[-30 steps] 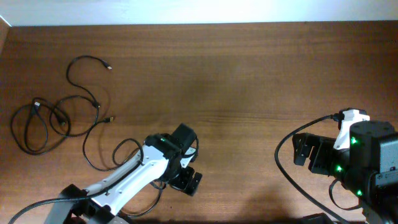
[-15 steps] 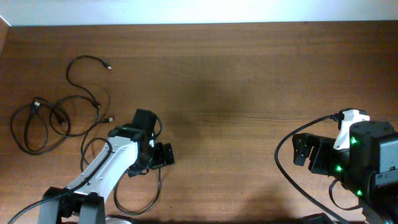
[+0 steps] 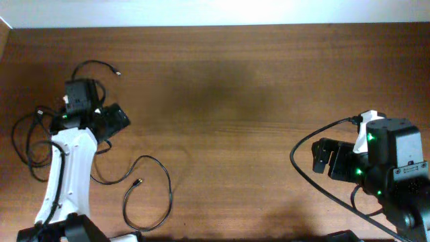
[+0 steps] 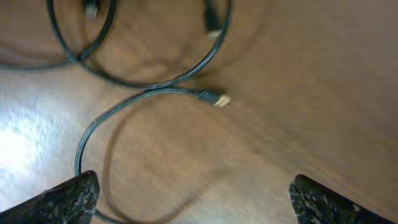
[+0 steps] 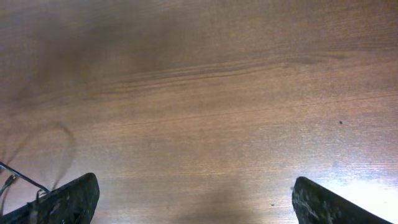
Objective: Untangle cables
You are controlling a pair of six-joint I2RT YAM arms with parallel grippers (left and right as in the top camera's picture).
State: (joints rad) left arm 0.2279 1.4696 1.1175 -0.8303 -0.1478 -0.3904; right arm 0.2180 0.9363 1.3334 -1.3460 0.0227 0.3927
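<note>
Left hand (image 3: 114, 121) has swung left over the cables (image 4: 205, 95)

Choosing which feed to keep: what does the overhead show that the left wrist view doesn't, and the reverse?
Overhead only: the right arm and a loose cable loop near the front edge. Left wrist only: a metal-tipped plug close up, ahead of the open left pincer. Both: black cables on the wooden table.
</note>
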